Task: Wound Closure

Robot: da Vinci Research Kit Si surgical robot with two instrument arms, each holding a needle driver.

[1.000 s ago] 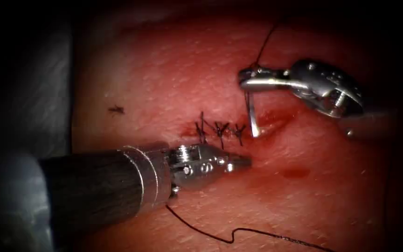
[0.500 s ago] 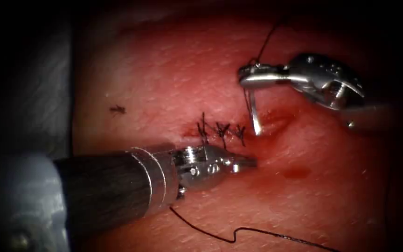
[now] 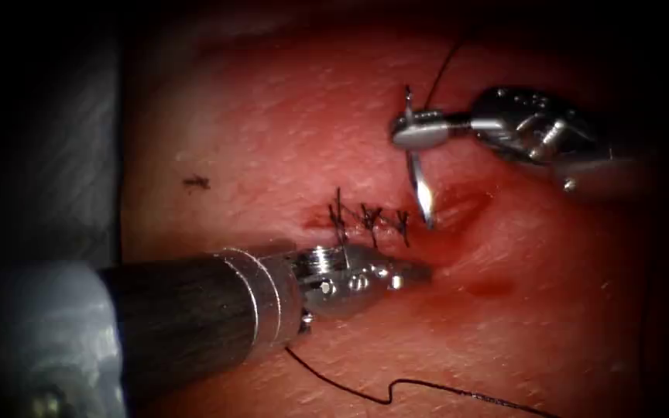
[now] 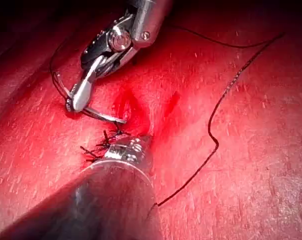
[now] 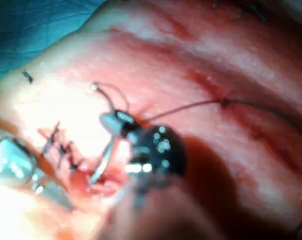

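The right claw (image 3: 410, 131) grips the stiff, slippery needle (image 3: 421, 190) near its thread end, tip just touching the soft tissue (image 3: 272, 124) at the cut (image 3: 458, 213); the left claw (image 3: 412, 271), closed and empty, rests nearby.

Left arm (image 3: 187, 306): dark shaft, silver collar, screwed steel wrist. Right gripper (image 3: 412, 131): polished steel.

needle (image 3: 420, 186) tip hidden at cut (image 3: 454, 210), thread (image 3: 396, 385) end cropped
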